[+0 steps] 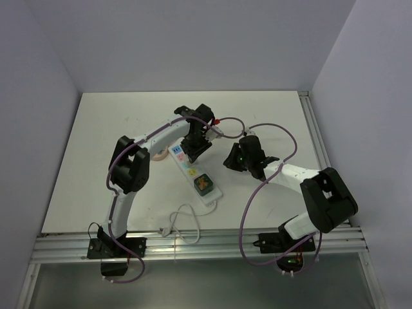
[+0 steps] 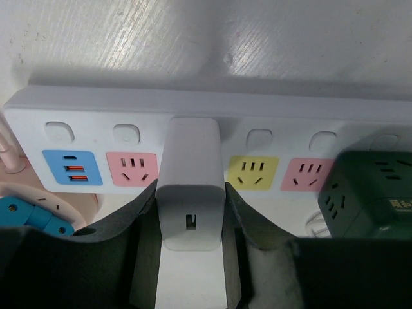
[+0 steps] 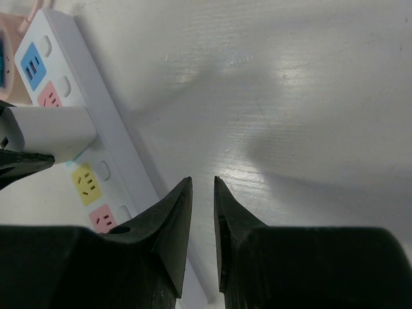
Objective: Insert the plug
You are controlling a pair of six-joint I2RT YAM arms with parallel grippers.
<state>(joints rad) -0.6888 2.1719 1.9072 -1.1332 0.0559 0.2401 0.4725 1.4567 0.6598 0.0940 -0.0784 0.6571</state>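
Note:
My left gripper [image 2: 191, 215] is shut on the white plug [image 2: 191, 187], a boxy charger with a small port in its rear face. The plug stands against the white power strip [image 2: 270, 106], between a pink socket [image 2: 131, 168] and a yellow socket [image 2: 252, 172]; its prongs are hidden. From above, the left gripper [image 1: 193, 145] sits over the far end of the strip [image 1: 212, 198]. My right gripper [image 3: 203, 183] is shut with nothing in it, just right of the strip [image 3: 119, 138], and the plug [image 3: 48, 132] shows at its left. In the top view the right gripper [image 1: 235, 159] hangs beside the strip.
A dark green cube adapter [image 2: 370, 193] sits in the strip's near part [image 1: 203, 184]. Blue USB ports [image 2: 72, 168] mark the strip's far end, next to a pink object [image 1: 159, 153]. A loose white cable [image 1: 183, 222] lies by the table's front edge.

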